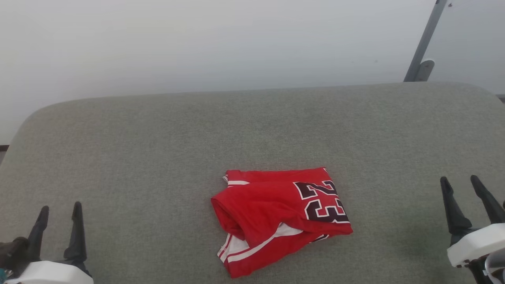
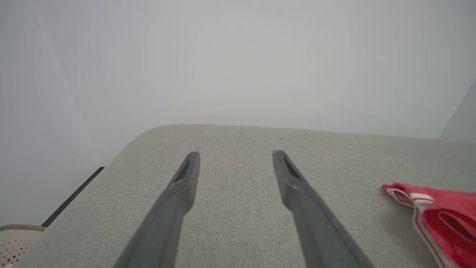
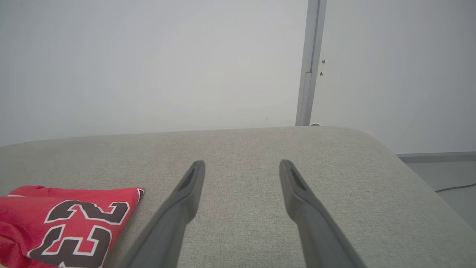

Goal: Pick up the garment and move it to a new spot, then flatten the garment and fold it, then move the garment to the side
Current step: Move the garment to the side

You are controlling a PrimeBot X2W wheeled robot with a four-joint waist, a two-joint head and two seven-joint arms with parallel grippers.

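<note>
The garment [image 1: 276, 217] is a red jersey with white trim and a black number 23, lying folded in a rough bundle near the front middle of the grey padded surface [image 1: 158, 138]. Its edge shows at the right of the left wrist view [image 2: 442, 216] and at the lower left of the right wrist view [image 3: 67, 219]. My left gripper [image 1: 61, 211] rests open at the lower left, well clear of the shirt. At the lower right my right gripper [image 1: 461, 181] is open too, nothing between its fingers. Both gripper views [image 2: 234, 154] [image 3: 241, 163] look across bare fabric.
A white wall rises behind the surface, with a grey metal post [image 1: 424, 43] at the back right. A perforated beige basket [image 2: 16, 242] sits below the surface's left corner. Floor and a cable [image 3: 453, 186] lie beyond the right edge.
</note>
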